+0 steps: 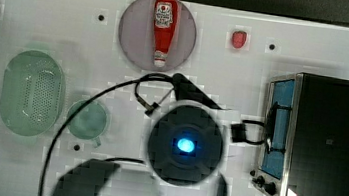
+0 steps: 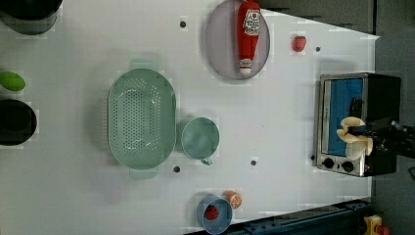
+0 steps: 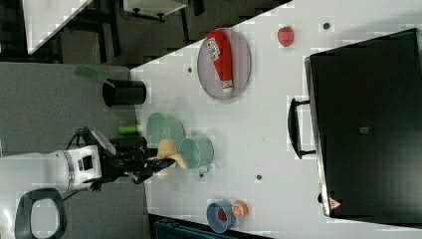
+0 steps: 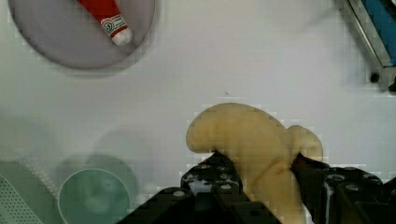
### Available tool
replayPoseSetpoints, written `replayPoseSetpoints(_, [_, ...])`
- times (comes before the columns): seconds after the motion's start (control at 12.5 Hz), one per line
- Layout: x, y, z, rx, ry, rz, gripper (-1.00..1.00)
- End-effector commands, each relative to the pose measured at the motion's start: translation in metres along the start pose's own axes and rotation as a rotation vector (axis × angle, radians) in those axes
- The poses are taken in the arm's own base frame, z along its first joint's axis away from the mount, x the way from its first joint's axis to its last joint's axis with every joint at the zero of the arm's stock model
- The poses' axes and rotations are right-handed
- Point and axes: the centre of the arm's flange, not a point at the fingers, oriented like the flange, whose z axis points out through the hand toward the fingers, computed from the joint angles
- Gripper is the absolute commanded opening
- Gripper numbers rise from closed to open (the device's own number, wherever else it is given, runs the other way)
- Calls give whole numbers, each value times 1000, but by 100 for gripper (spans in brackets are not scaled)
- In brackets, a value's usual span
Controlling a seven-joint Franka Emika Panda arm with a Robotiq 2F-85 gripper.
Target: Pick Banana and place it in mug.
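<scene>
While the colander (image 2: 142,117) lay at the left view's left on the white desk (image 2: 274,122), the mug (image 2: 199,138) stood just beside it toward the left view's right, empty and upright with its stubby handle pointing to the lower edge. Farther right in the left view, a ketchup bottle (image 2: 248,34) rested on a grey plate (image 2: 220,44), and a strawberry (image 2: 299,43) sat apart near the desk's far corner. Near the lower edge a blue dish (image 2: 215,215) held a small red thing. At the left view's right, before the toaster oven (image 2: 357,122), the hand (image 4: 261,175) had its fingers partly closed around the banana (image 4: 254,140), which stuck out past the fingertips, raised off the desk and well apart from the mug.
</scene>
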Motion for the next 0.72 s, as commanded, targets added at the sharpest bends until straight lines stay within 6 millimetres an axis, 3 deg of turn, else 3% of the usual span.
replayPoseSetpoints(0.08, [-60, -76, 24, -50, -18, 38, -26])
replayPoseSetpoints(0.4, [-116, -140, 55, -43, -86, 99, -26])
replayPoseSetpoints(0.72, [-138, -192, 103, 11, -87, 161, -26])
